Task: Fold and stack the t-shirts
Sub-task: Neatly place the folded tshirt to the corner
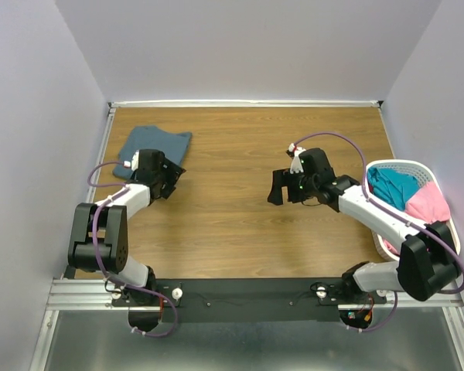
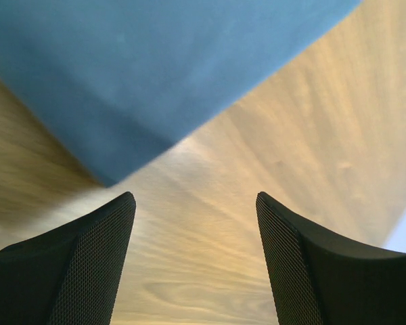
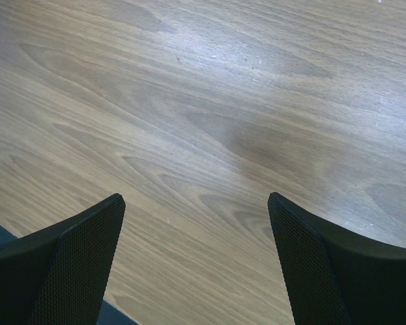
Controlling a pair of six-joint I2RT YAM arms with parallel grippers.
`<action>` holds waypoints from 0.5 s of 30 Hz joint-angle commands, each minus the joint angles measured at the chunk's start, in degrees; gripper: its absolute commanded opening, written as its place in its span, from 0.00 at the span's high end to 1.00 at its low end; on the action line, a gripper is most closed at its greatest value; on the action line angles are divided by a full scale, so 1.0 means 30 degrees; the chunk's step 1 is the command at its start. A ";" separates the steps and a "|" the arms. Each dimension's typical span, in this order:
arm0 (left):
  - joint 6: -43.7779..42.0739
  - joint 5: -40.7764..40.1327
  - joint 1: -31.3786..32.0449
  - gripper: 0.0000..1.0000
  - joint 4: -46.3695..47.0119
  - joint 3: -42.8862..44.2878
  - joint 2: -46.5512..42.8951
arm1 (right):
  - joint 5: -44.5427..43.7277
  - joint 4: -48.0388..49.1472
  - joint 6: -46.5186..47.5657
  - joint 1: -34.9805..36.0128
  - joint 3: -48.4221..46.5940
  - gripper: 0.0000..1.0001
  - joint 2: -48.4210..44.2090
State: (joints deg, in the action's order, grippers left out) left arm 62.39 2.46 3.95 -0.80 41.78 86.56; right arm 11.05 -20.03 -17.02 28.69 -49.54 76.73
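Upper left, my left claw (image 2: 196,203), jaws spread, hovers just beside the folded blue-grey t-shirt (image 1: 156,144), probably the stack's base; my right claw (image 3: 196,203) hangs spread over the wooden table (image 1: 232,232).

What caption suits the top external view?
Folded blue-grey t-shirt lies by the open left gripper; teal t-shirt and pink t-shirt wait in the white basket at right.
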 commanded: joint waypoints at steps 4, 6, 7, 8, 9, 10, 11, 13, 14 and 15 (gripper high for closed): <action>0.2121 -0.1514 0.1376 0.19 0.3022 0.2290 0.0791 | -0.0284 -0.0207 0.0369 0.0017 0.0633 0.06 -0.0645; -0.1086 -0.3009 0.2431 0.20 0.0868 0.4198 0.1493 | -0.0284 -0.0207 0.0340 0.0017 0.0693 0.06 -0.0703; -0.2153 -0.4815 0.2725 0.19 -0.0105 0.6267 0.2425 | -0.0313 -0.0207 0.0340 -0.0011 0.0722 0.06 -0.0848; -0.3382 -0.5790 0.3018 0.19 -0.1188 0.7245 0.2898 | -0.0343 -0.0207 0.0369 -0.0012 0.0751 0.06 -0.0908; -0.5483 -0.7337 0.3543 0.19 -0.2736 0.8096 0.3802 | -0.0430 -0.0207 0.0398 -0.0012 0.0722 0.06 -0.0966; -0.6490 -0.8078 0.3751 0.19 -0.3506 0.8830 0.4159 | -0.0460 -0.0207 0.0456 0.0017 0.0780 0.06 -0.1025; -0.7515 -0.8607 0.4072 0.19 -0.4528 1.0026 0.4569 | -0.0518 -0.0207 0.0428 -0.0011 0.0809 0.06 -0.1112; -0.9535 -1.0474 0.4338 0.19 -0.5821 1.0971 0.5621 | -0.0519 -0.0207 0.0457 -0.0012 0.0839 0.06 -0.1084; -1.0214 -1.1097 0.4455 0.20 -0.6292 1.1585 0.5918 | -0.0461 -0.0207 0.0457 -0.0012 0.0868 0.06 -0.1055; -1.0946 -1.2118 0.4688 0.22 -0.6964 1.1794 0.6530 | -0.0373 -0.0207 0.0428 -0.0012 0.0839 0.06 -0.0997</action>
State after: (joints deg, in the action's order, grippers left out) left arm 43.51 -18.57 16.93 -9.47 74.24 101.49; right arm 10.90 -20.05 -16.43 28.69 -47.94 74.78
